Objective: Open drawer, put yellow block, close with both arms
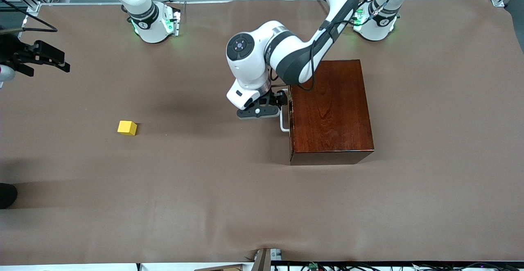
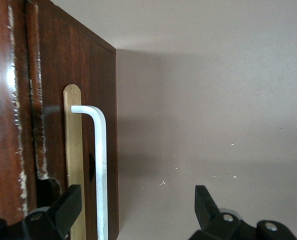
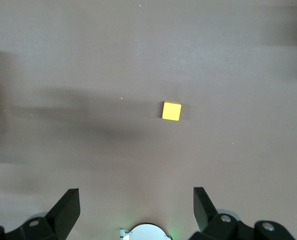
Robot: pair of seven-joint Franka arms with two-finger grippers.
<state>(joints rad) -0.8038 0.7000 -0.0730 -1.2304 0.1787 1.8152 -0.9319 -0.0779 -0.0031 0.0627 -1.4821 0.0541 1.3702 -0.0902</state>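
I see the glossy dark reddish-brown wooden box sitting on the brown table cover toward the left arm's end, and I'm using it as my landmark. Drawer is shut, its dark reddish-brown front flush in the box face that looks toward the right arm's end; the white U-shaped bar handle sticks out from that face. Left arm's black two-finger gripper is right at the box's drawer face, level with the handle. In the left wrist view its fingers are spread wide with the handle bar standing between them, closer to one finger; I can't tell whether that finger touches the bar, and nothing is clamped. The small plain yellow cube lies on the cover well apart from the box, out toward the right arm's end and a little nearer to the front camera than the handle; nothing touches it. Right arm's black gripper hangs in the air well apart from the box, at the right arm's end of the table. Its wrist view shows both fingers wide apart and empty, looking down on the cube from high up.
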